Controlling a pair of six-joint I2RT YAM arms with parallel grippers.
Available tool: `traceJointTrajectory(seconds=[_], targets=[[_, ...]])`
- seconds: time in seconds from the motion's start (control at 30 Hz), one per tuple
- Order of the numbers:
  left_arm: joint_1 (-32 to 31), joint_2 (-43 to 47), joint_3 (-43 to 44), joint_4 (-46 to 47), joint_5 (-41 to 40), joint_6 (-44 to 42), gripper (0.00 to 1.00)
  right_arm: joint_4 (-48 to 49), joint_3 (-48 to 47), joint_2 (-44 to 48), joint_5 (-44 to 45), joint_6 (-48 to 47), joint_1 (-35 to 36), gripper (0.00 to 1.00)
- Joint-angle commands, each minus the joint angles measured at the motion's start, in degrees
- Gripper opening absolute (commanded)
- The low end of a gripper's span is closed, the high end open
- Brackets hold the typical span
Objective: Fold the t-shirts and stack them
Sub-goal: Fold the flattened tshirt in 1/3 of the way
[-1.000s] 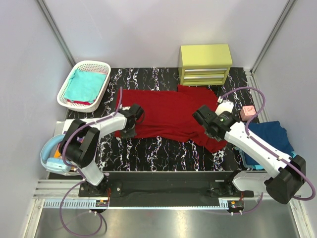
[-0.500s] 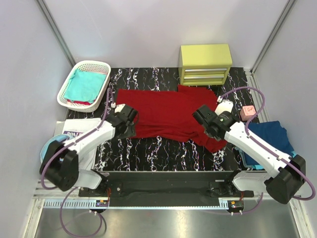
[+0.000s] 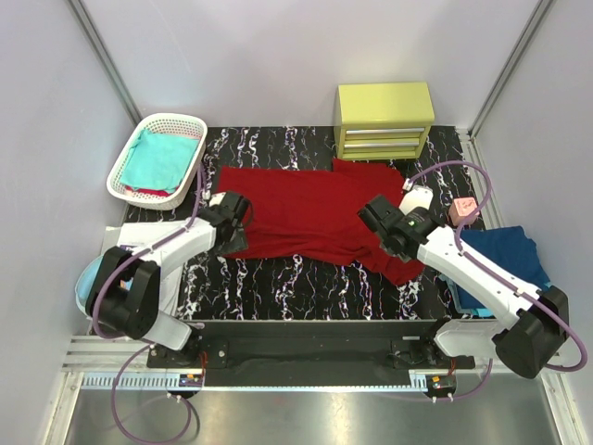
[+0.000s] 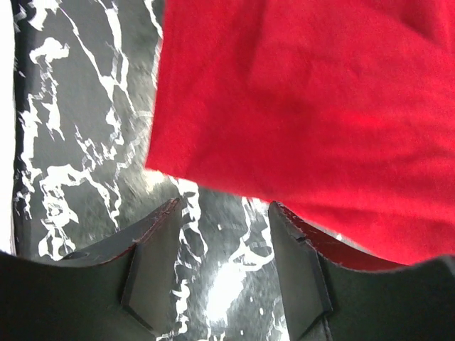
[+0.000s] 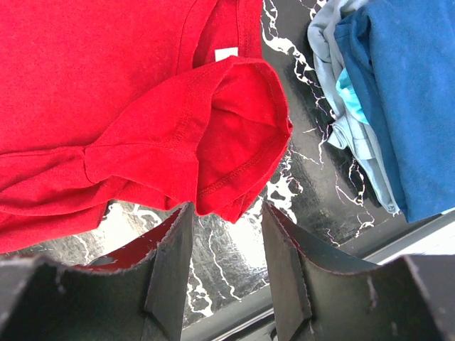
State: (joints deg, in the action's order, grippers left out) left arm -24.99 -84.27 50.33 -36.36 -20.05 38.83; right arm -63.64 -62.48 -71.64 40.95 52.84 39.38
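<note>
The white basket (image 3: 172,118) held a teal t-shirt (image 3: 156,158) over something red. The yellow drawer unit (image 3: 384,120) was closed. The dark red t-shirt (image 3: 306,213) lay spread on the surface (image 3: 306,283), its white neck label (image 5: 226,55) illegible. Left jaws and right jaws stood apart, empty, at its edges.

Dark red cloth t-shirt (image 3: 306,218) lies spread mid-table on the black marbled tabletop (image 3: 296,278). Behind it to the right stands the yellow two-drawer cabinet (image 3: 384,120). Far left is the white plastic lattice basket (image 3: 190,167), with the folded teal t-shirt (image 3: 156,159) inside. Right of the spread shirt is the small pink block (image 3: 461,211), and the navy t-shirt (image 3: 505,255) is nearer.
</note>
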Motion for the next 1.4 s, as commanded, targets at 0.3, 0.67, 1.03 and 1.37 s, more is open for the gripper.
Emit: traceJointTrajectory(seconds=[0.3,0.67,1.03,1.37], targets=[[5.39,-6.87,1.88,5.60,7.75,-2.79,0.51,0.44,-0.19,1.15,2.38,-0.37,0.35,0.50],[2.41,-1.27,0.04,-2.48,7.66,-1.21,0.00,0.79,-1.50,-1.14,2.91,-0.81,0.26,0.50],[-2.60,6.31,-3.13,-15.58,13.10,4.41,0.00,2.55,-2.21,-3.42,1.59,-0.98,0.26,0.50],[-9.28,6.93,-4.97,-19.63,17.15,6.70,0.00,2.73,-1.60,-3.25,0.36,-1.25,0.26,0.50]])
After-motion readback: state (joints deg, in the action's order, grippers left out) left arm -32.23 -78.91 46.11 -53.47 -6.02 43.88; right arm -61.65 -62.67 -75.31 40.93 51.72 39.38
